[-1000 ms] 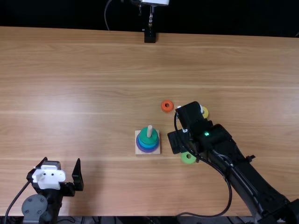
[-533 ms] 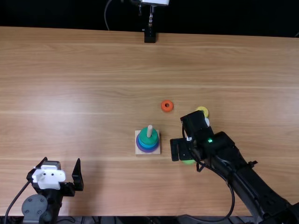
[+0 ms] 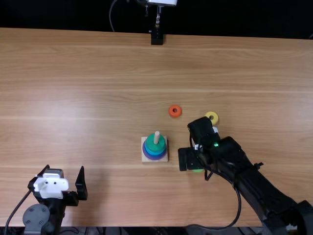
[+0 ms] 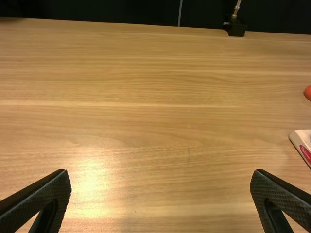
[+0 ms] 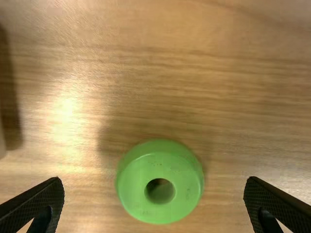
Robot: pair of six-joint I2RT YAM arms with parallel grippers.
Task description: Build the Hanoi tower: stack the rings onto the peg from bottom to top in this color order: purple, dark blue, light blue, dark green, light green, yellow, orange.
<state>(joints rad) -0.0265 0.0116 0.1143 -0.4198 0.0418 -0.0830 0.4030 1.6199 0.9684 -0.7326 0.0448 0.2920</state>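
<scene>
- Three rings are lying loose near the right tool (image 5: 154, 182). The light green ring (image 5: 134, 190) is sitting flat beneath it, between its fingers and touching neither; the yellow ring (image 3: 212, 113) is lying beyond the tool, and the orange ring (image 3: 170, 113) is lying beyond it and toward the left arm.
- The right tool is hovering with fingers spread wide, gripping nothing; the left tool (image 4: 161, 174), well apart from it, is holding its own fingers widely parted around nothing.
- Stopping too high could be causing trouble next: pads closing on the rounded upper edge would be squeezing the ring out (smooth curves are rarely forgiving).
- Sideways drift could be bringing one finger down on the rim; later, a tilted ring could be catching on the peg (image 3: 156, 137).
- As holder, the peg is standing on its base (image 3: 145, 158), leftward from the right tool, carrying the dark green ring (image 3: 151, 143) above blue and purple.
</scene>
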